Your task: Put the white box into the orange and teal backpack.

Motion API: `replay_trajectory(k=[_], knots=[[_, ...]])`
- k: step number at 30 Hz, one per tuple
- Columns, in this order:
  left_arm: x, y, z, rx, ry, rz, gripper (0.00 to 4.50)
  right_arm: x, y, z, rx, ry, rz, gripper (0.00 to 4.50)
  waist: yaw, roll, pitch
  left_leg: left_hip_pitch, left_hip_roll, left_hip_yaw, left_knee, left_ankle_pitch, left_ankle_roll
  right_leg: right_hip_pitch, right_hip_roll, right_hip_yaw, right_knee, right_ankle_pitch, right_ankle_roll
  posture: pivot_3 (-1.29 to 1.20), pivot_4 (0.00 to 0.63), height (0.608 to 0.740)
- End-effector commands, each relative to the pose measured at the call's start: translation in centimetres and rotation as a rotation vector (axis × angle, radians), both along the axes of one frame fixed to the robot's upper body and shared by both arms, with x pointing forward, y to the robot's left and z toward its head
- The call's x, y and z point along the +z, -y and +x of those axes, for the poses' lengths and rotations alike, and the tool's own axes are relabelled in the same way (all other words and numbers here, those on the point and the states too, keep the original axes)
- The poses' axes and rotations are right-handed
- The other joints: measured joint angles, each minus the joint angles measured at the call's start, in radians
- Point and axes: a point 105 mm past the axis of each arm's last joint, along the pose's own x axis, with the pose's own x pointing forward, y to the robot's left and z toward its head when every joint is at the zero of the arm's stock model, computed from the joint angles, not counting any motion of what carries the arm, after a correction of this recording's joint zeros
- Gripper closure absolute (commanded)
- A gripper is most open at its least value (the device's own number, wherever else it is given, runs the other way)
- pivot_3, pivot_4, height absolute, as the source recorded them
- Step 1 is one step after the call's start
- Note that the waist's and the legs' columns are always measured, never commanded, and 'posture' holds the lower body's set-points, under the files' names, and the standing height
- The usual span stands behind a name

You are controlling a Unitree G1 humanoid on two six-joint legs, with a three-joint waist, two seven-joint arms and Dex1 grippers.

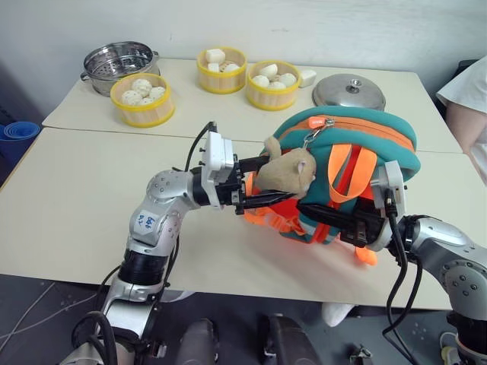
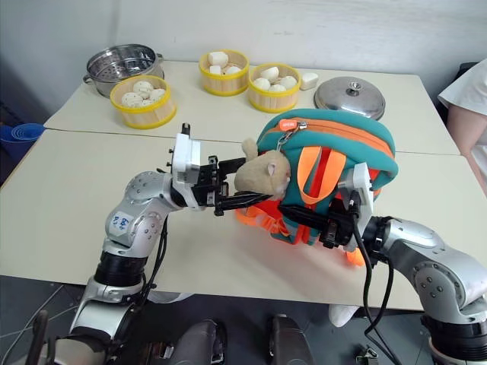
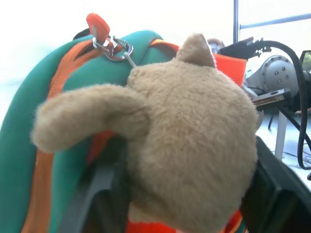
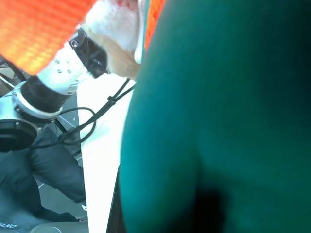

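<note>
A: Where is the small orange backpack with the teal top and trim [image 1: 358, 144] sitting right now?

B: It is standing upright near the middle of the pale tabletop [image 1: 84, 205], held between the two arms, with its orange straps [image 1: 351, 171] facing the camera and its zipper running shut across the top.

A: And the tan plush hamster toy [image 1: 285, 173]?

B: It is hanging off the zipper ring on the front. The left gripper [image 1: 262, 181] is reaching in from the left, its black fingers [image 2: 237, 199] lying above and below the plush toy, pinching it.

A: What is the right gripper [image 2: 308, 217] doing?

B: It is clamping tight on the bag's lower front, among the strap webbing.

A: The glossy white case?

B: I am not seeing it on the table.

A: Anything else?

B: Three yellow-rimmed steamer baskets of white buns [image 1: 142, 99] are sitting at the far side, between a steel pot [image 1: 120, 65] and a steel lid [image 1: 348, 91]. A person's white sleeve [image 1: 466, 85] is showing at the right edge.
</note>
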Motion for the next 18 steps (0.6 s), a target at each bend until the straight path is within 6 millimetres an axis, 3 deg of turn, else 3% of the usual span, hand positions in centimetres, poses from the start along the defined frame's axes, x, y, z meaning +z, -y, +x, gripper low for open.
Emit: replay_trajectory(k=[1, 3, 5, 10, 13, 16, 18], knots=[[2.8, -3.5, 1.1, 0.097, 0.092, -0.021, 2.85, 0.5, 1.1, -0.2, -0.051, 0.012, 0.031, 4.5, 0.0, 0.0, 0.0, 0.0, 0.0, 0.0, 0.0, 0.0, 0.0, 0.0, 0.0, 0.0, 0.0, 0.0, 0.0, 0.0, 0.15, 0.74], [3.0, -6.1, 3.2, 0.205, 0.098, 0.032, 3.09, 0.5, 1.5, -0.2, -0.07, 0.004, 0.035, 4.5, 0.0, 0.0, 0.0, 0.0, 0.0, 0.0, 0.0, 0.0, 0.0, 0.0, 0.0, 0.0, 0.0, 0.0, 0.0, 0.0, 0.15, 0.74], [1.9, -8.3, 4.3, 0.223, -0.008, 0.129, 3.12, 0.3, 1.8, -0.1, -0.08, 0.005, 0.021, 4.5, -0.003, 0.0, 0.0, 0.001, 0.0, 0.001, 0.0, 0.0, 0.0, 0.0, 0.0, 0.0, 0.0, 0.0, 0.0, 0.0, 0.15, 0.74], [-1.0, -11.7, 9.1, 0.457, 0.117, 0.381, 3.12, -0.1, 2.6, 0.0, -0.107, 0.002, 0.011, 4.5, 0.003, 0.0, 0.0, 0.001, -0.001, 0.001, -0.001, 0.0, 0.0, 0.0, 0.0, -0.001, -0.001, 0.0, 0.0, 0.0, 0.15, 0.74], [-3.3, -10.9, 10.6, 0.482, 0.095, 0.426, 3.12, -0.3, 2.8, -0.1, -0.127, 0.008, 0.018, 4.5, 0.005, 0.0, 0.0, 0.0, -0.001, 0.001, 0.0, -0.001, 0.002, 0.0, 0.0, -0.001, -0.002, 0.0, 0.0, 0.0, 0.15, 0.74], [-7.1, -8.3, 8.3, 0.235, 0.115, 0.625, 3.12, -0.4, 2.7, -0.4, -0.139, 0.013, 0.035, 4.5, 0.005, 0.0, 0.0, -0.001, -0.001, 0.002, 0.0, -0.002, 0.003, 0.0, -0.001, -0.001, -0.002, 0.0, 0.0, 0.0, 0.15, 0.74], [-7.9, -6.7, 8.5, 0.232, 0.092, 0.605, 3.12, -0.6, 2.7, -0.6, -0.153, 0.02, 0.038, 4.5, 0.004, 0.0, 0.0, -0.001, -0.001, 0.002, 0.0, -0.003, 0.003, 0.0, -0.001, -0.001, -0.002, 0.0, 0.0, 0.0, 0.15, 0.74]])
